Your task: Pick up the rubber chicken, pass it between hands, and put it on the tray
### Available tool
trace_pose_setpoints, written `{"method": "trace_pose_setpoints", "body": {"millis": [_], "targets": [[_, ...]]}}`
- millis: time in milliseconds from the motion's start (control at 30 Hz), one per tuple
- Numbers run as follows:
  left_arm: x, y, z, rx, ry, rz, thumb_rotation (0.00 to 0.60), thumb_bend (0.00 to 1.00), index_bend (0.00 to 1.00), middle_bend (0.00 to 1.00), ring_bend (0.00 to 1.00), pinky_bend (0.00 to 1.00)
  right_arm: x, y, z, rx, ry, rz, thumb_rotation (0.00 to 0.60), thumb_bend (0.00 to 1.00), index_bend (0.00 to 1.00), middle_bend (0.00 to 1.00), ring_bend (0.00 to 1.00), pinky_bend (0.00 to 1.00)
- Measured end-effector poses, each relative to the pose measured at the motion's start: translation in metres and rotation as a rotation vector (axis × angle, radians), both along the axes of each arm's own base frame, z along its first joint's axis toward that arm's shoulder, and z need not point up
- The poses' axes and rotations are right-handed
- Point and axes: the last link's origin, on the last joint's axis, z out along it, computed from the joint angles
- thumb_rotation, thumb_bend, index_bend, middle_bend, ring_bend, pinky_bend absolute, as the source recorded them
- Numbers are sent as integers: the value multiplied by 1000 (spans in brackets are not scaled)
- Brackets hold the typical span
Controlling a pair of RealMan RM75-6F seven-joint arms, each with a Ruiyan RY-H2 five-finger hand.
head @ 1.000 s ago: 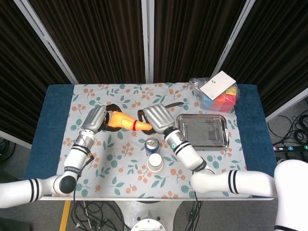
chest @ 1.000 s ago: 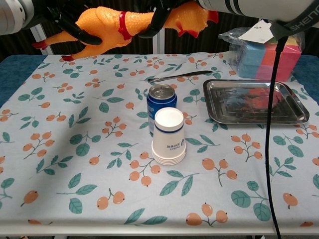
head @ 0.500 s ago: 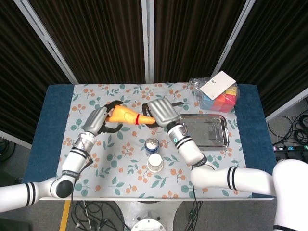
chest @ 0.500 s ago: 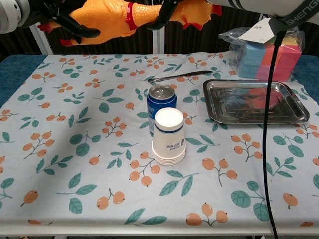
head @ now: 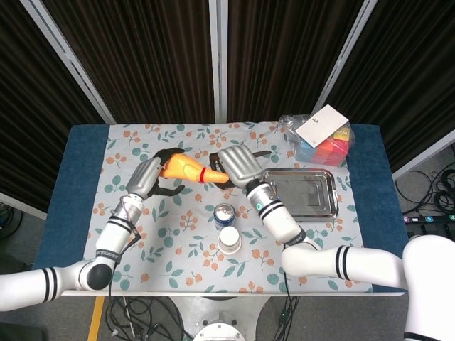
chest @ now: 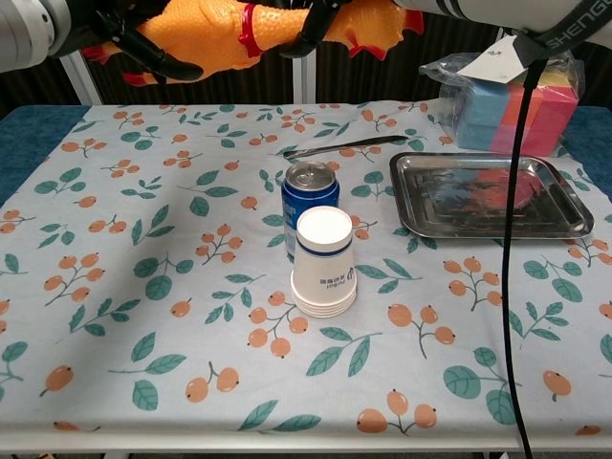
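Observation:
The orange rubber chicken [head: 186, 169] with a red collar hangs in the air above the back left of the table; the chest view shows the chicken [chest: 206, 29] at the top edge. My right hand [head: 238, 165] grips its neck and head end, with dark fingers wrapped behind the collar [chest: 251, 21]. My left hand [head: 146, 177] is at the body end with its fingers spread around the chicken, and a gap shows below the body in the head view. The steel tray [head: 323, 209] lies bare on the right of the table, to the right of my right hand.
A blue soda can [chest: 310, 196] and a stack of white paper cups [chest: 323, 260] stand mid-table, below the chicken. A bag of coloured blocks [chest: 516, 96] with a white card sits behind the tray [chest: 564, 206]. A thin metal utensil [chest: 344, 146] lies behind the can.
The chicken has shifted right in my right hand. My left hand's fingers have loosened from a full grip to a spread curl and followed slightly right.

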Motion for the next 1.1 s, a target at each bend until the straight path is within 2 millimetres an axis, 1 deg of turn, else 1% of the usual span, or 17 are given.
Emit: {"method": "trace_pose_setpoints", "body": {"millis": [67, 167, 200, 233, 333, 367, 400, 433, 500, 567, 633, 733, 967, 1000, 1033, 1067, 1100], "targets": [[0, 1, -1, 8, 1, 7, 600, 275, 348, 300, 201, 373, -1, 0, 0, 5, 0, -4, 600, 279, 959, 752, 745, 1000], [-1, 3, -3, 21, 3, 14, 600, 292, 445, 406, 292, 406, -2, 0, -1, 10, 0, -8, 600, 279, 959, 752, 745, 1000], [-1, 3, -3, 25, 1, 15, 600, 317, 490, 460, 344, 428, -2, 0, -1, 12, 1, -9, 600, 280, 959, 752, 745, 1000], [-1, 3, -3, 28, -1, 16, 600, 339, 515, 490, 373, 442, -2, 0, -2, 12, 3, -9, 600, 279, 959, 752, 745, 1000], [-1, 3, -3, 41, -8, 14, 600, 470, 634, 628, 510, 531, -3, 0, -2, 12, 7, -10, 600, 279, 959, 752, 744, 1000], [-1, 3, -3, 49, -9, 12, 600, 497, 661, 662, 544, 552, -3, 0, -3, 12, 8, -11, 600, 279, 959, 752, 744, 1000], [-2, 4, -4, 55, -9, 10, 600, 543, 710, 721, 606, 594, -3, 0, -3, 12, 7, -12, 600, 279, 959, 752, 745, 1000], [-2, 4, -4, 62, -7, 9, 600, 572, 739, 754, 641, 618, -3, 1, -3, 14, 4, -12, 600, 279, 959, 752, 745, 1000], [-4, 5, -6, 76, 2, 7, 600, 664, 812, 829, 726, 677, -3, 2, -4, 23, -3, -15, 600, 279, 960, 752, 748, 1000], [-5, 5, -8, 82, 10, 4, 600, 740, 854, 874, 775, 713, -3, 4, -4, 37, -10, -17, 600, 279, 960, 752, 749, 1000], [-6, 5, -9, 83, 17, 3, 600, 789, 882, 907, 810, 736, -3, 4, -4, 38, -6, -14, 600, 280, 960, 753, 749, 1000], [-7, 5, -10, 79, 28, 4, 600, 818, 909, 941, 842, 748, -3, 6, -3, 38, -9, -13, 600, 279, 960, 753, 750, 1000], [-8, 3, -9, 65, 32, 13, 600, 817, 929, 965, 865, 756, -6, 7, -1, 34, -5, -13, 600, 279, 961, 753, 751, 1000], [-8, 3, -9, 64, 30, 12, 600, 807, 909, 953, 855, 756, -6, 7, -1, 32, -6, -14, 600, 279, 961, 753, 751, 1000], [-7, 2, -9, 60, 28, 11, 600, 785, 864, 928, 833, 753, -5, 6, -1, 28, -8, -15, 600, 279, 961, 753, 751, 1000], [-7, 0, -9, 56, 25, 9, 600, 741, 778, 874, 785, 741, -5, 5, 0, 25, -9, -16, 600, 279, 961, 753, 751, 1000], [-6, -1, -9, 49, 24, 5, 600, 668, 628, 770, 691, 703, -5, 4, 0, 22, -10, -17, 600, 279, 961, 753, 751, 1000]]}}
